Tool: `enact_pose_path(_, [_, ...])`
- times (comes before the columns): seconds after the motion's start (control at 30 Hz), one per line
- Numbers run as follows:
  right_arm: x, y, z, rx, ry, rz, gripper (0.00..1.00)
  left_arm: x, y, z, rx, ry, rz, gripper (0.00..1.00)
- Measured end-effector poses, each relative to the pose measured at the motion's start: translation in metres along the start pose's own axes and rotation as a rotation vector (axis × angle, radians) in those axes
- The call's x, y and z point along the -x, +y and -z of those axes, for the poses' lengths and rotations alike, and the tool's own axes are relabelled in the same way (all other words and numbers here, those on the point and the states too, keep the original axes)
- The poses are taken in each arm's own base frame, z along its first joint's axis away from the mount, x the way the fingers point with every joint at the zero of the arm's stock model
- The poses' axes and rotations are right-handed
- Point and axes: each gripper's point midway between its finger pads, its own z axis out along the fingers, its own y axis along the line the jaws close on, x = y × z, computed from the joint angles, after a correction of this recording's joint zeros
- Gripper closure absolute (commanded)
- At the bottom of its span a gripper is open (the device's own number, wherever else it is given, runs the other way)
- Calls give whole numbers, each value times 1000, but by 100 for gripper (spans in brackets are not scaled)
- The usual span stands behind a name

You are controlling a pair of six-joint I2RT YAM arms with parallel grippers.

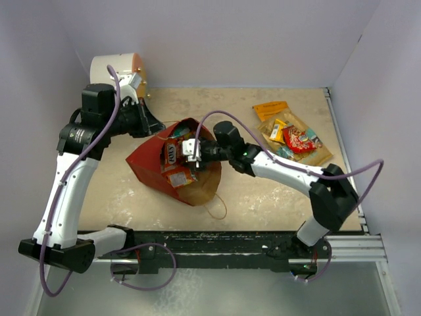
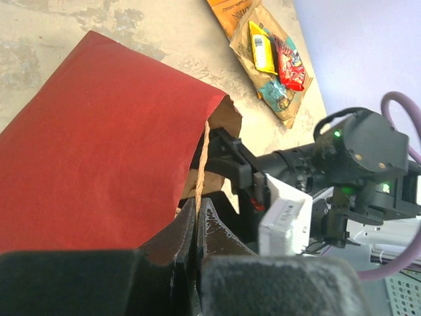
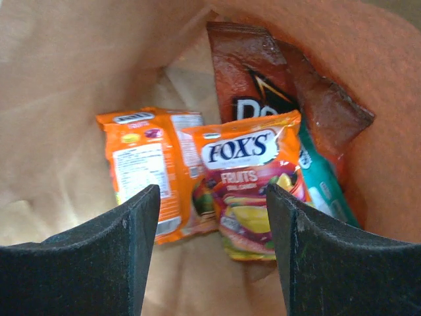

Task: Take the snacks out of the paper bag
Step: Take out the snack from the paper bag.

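The paper bag [image 1: 146, 164] lies on its side, red outside, brown inside, mouth facing right. My left gripper [image 2: 196, 207] is shut on its tan string handle [image 2: 202, 158] at the mouth's upper edge; it also shows from above [image 1: 156, 126]. My right gripper [image 1: 179, 160] reaches into the bag's mouth. In the right wrist view it [image 3: 212, 194] is open and empty, its fingers either side of an orange Fox's Fruits packet [image 3: 253, 178]. Beside that lie another orange packet [image 3: 148, 171], a dark red Doritos bag [image 3: 263, 79] and a teal packet [image 3: 322, 178].
Several packets lie on the table at the back right: an orange flat packet [image 1: 270, 108], a tan-gold bag [image 1: 316, 157], a red pack [image 1: 299, 139] and a yellow one [image 1: 277, 130]. A white cylinder with an orange face [image 1: 115, 69] stands at the back left. Walls enclose the table.
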Motion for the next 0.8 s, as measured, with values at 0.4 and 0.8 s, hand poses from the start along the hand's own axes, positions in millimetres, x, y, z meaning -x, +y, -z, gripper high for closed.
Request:
enact_pose_path(0.4, [-56,-34,-46,-47,133,237,18,2,-3,6,-26,-50,-69,100])
enact_pose_path(0.8, [-61,-56,-69,-61,150,304,11,2,-4,5,-35,-49,-113,100])
